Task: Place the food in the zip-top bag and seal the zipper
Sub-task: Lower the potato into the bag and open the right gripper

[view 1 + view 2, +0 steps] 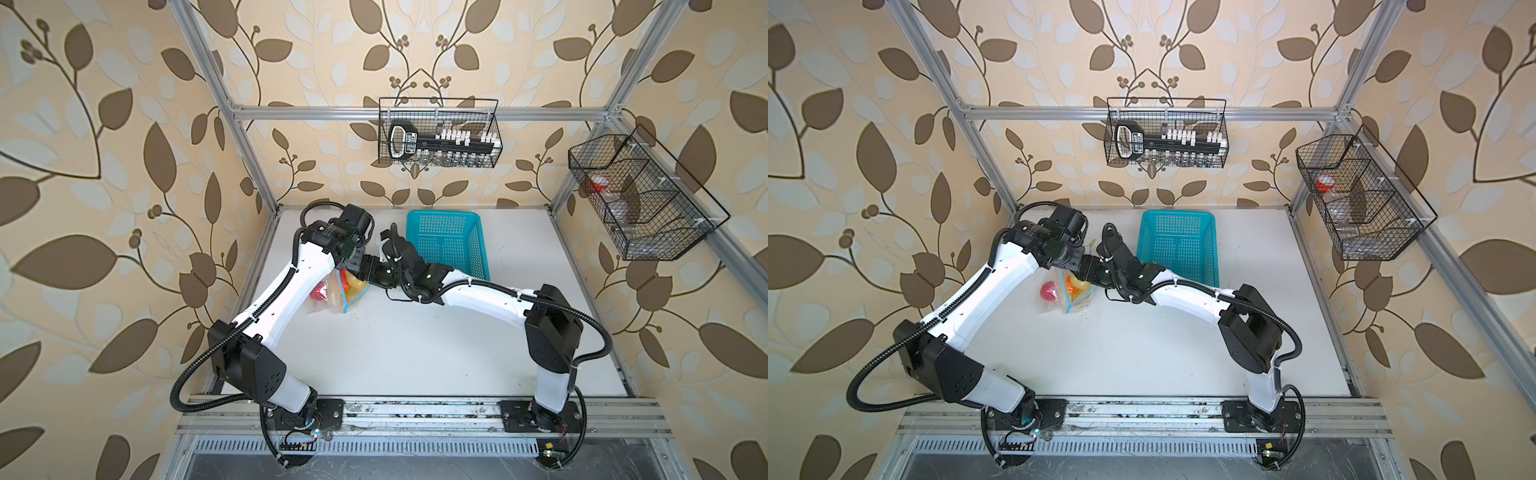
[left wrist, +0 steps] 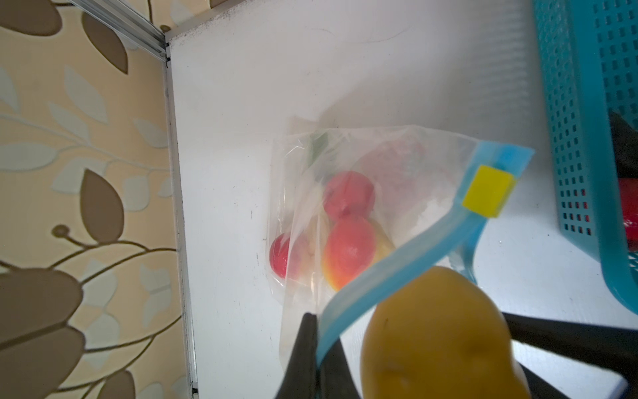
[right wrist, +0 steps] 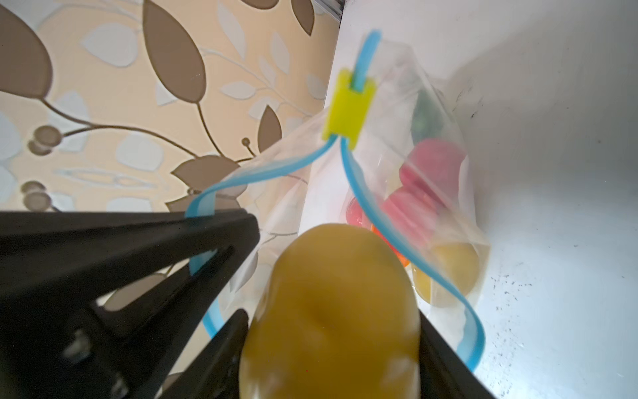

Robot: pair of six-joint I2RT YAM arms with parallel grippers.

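Observation:
The clear zip-top bag [image 2: 345,162] lies on the white table, left of centre in both top views [image 1: 328,299] [image 1: 1054,301]. Its light-blue zipper [image 2: 397,262] gapes open, with the yellow slider [image 2: 488,195] at the far end. Red tomatoes [image 2: 348,195], an orange-red pepper [image 2: 348,254] and a green piece [image 3: 423,119] show through the plastic. My left gripper [image 2: 316,316] is shut on one zipper lip and lifts it. My right gripper [image 3: 333,321] is shut on a yellow-brown potato [image 3: 331,311] at the bag's mouth, right beside the left fingers [image 3: 221,235].
The turquoise basket [image 1: 449,241] [image 1: 1177,245] stands behind and to the right of the bag, partly under my right arm. Something red [image 2: 630,210] shows through its wall. Two black wire baskets [image 1: 440,133] [image 1: 640,199] hang on the frame. The wall edge runs just left of the bag.

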